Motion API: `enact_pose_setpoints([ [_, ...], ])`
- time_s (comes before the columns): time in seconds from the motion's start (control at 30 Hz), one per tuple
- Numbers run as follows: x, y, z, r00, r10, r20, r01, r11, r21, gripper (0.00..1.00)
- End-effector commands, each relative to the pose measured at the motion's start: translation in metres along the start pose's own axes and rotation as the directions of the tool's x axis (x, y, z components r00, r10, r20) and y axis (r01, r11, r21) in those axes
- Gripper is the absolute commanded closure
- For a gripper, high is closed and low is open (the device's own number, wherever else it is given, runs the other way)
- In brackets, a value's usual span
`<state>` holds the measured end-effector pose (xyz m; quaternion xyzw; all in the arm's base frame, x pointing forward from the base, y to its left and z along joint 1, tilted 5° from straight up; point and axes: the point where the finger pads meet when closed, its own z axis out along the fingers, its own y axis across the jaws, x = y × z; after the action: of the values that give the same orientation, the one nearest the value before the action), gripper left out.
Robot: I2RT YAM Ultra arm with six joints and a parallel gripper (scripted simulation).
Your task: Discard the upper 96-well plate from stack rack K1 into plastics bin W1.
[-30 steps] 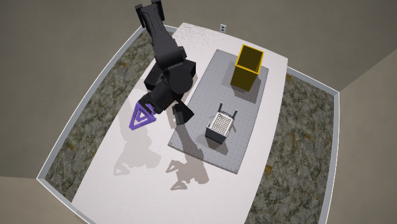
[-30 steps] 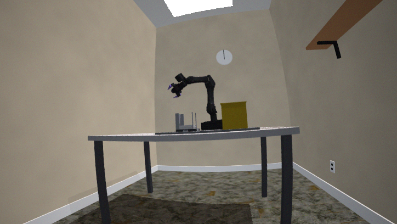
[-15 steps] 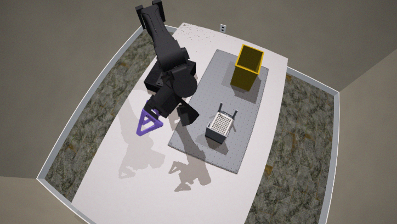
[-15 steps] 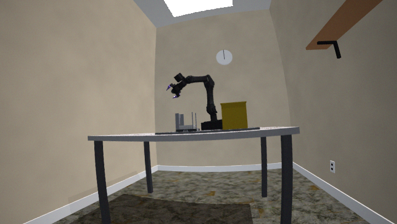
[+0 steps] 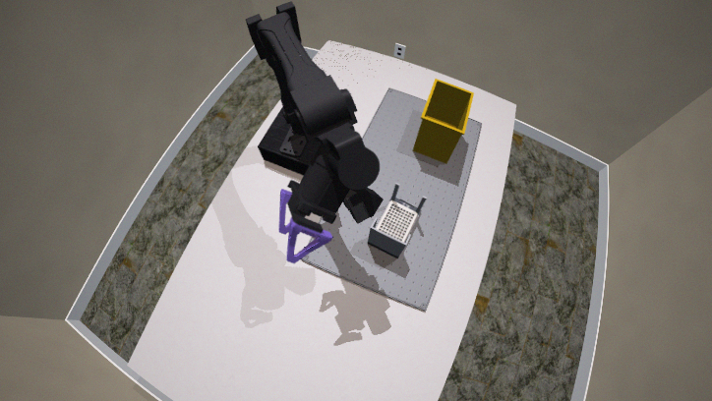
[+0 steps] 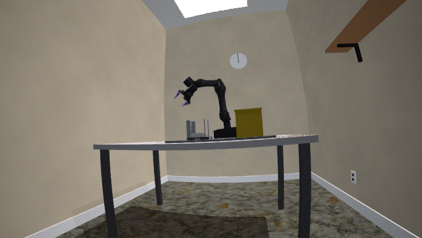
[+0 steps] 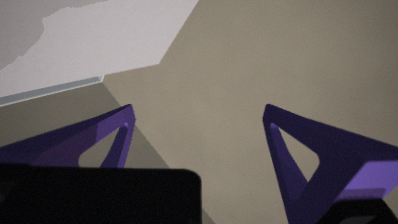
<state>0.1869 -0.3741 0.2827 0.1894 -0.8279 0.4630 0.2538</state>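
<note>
Arm [image 5: 319, 114]: black. Gripper [image 5: 305, 238] fingers: purple. Bin W1 [image 5: 438, 137]: yellow. Rack K1 [image 5: 385, 242]: dark grey. Upper plate [image 5: 396, 220]: white, with a grid of dark wells. Mat [image 5: 438, 239]: grey, dotted. Table [image 5: 239, 309]: white. Floor [image 5: 538, 239]: mottled grey-green stone pattern.

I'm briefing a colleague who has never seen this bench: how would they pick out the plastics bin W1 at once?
Start at the white table and find the grey perforated mat lying on it beside the black arm's base. At the mat's far end stands the plastics bin W1, a tall open-topped box. It is the only yellow thing there; the stack rack K1 nearer on the mat is grey and lower, with a white plate on top.
</note>
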Motion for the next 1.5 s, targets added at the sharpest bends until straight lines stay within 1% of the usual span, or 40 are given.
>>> enact_pose_setpoints([
  [0.0, -0.021, -0.006, -0.008, 0.993, -0.074, 0.096, 0.074, 0.997, -0.003, 0.0],
  [0.03, -0.026, -0.006, -0.009, 0.988, -0.096, 0.119, 0.097, 0.995, -0.006, 0.0],
  [0.07, -0.031, -0.006, -0.01, 0.986, -0.104, 0.128, 0.106, 0.994, -0.008, 0.0],
  [0.13, -0.04, -0.006, -0.011, 0.988, -0.092, 0.128, 0.094, 0.996, -0.009, 0.0],
  [0.27, -0.059, -0.003, -0.015, 0.956, -0.188, 0.223, 0.197, 0.98, -0.018, 0.0],
  [0.3, -0.064, -0.003, -0.016, 0.953, -0.195, 0.231, 0.204, 0.979, -0.019, 0.0],
  [0.37, -0.064, -0.003, -0.016, 0.953, -0.195, 0.231, 0.204, 0.979, -0.019, 0.0],
  [0.4, -0.063, -0.005, -0.022, 0.946, -0.202, 0.253, 0.212, 0.977, -0.01, 0.0],
  [0.43, -0.073, -0.001, -0.019, 0.932, -0.234, 0.278, 0.249, 0.968, -0.021, 0.0],
  [0.5, -0.083, 0.001, -0.022, 0.906, -0.271, 0.325, 0.294, 0.956, -0.022, 0.0],
  [0.6, -0.097, 0.004, -0.027, 0.906, -0.265, 0.331, 0.289, 0.957, -0.026, 0.0],
  [0.63, -0.098, 0.004, -0.027, 0.906, -0.265, 0.331, 0.289, 0.957, -0.026, 0.0],
  [0.77, -0.116, 0.01, -0.035, 0.839, -0.343, 0.422, 0.387, 0.922, -0.018, 0.0],
  [0.83, -0.125, 0.013, -0.039, 0.837, -0.341, 0.427, 0.386, 0.922, -0.02, 0.0],
  [0.87, -0.129, 0.015, -0.041, 0.817, -0.362, 0.45, 0.412, 0.911, -0.016, 0.0],
  [0.93, -0.129, 0.015, -0.041, 0.817, -0.362, 0.45, 0.412, 0.911, -0.016, 0.0],
  [1.03, -0.141, 0.02, -0.048, 0.757, -0.403, 0.514, 0.473, 0.881, -0.007, 0.0],
  [1.1, -0.15, 0.023, -0.052, 0.755, -0.401, 0.518, 0.474, 0.881, -0.009, 0.0],
  [1.13, -0.148, 0.022, -0.054, 0.76, -0.394, 0.517, 0.464, 0.886, -0.006, 0.0],
  [1.17, -0.154, 0.026, -0.055, 0.732, -0.416, 0.539, 0.496, 0.868, -0.004, 0.0],
  [1.27, -0.165, 0.032, -0.063, 0.664, -0.447, 0.6, 0.553, 0.833, 0.009, 0.0],
  [1.33, -0.173, 0.036, -0.068, 0.662, -0.447, 0.602, 0.554, 0.832, 0.009, 0.0],
  [1.37, -0.171, 0.034, -0.069, 0.665, -0.444, 0.601, 0.548, 0.837, 0.012, 0.0],
  [1.43, -0.18, 0.041, -0.074, 0.612, -0.464, 0.64, 0.591, 0.807, 0.019, 0.0],
  [1.47, -0.18, 0.041, -0.074, 0.612, -0.464, 0.64, 0.591, 0.807, 0.019, 0.0],
])
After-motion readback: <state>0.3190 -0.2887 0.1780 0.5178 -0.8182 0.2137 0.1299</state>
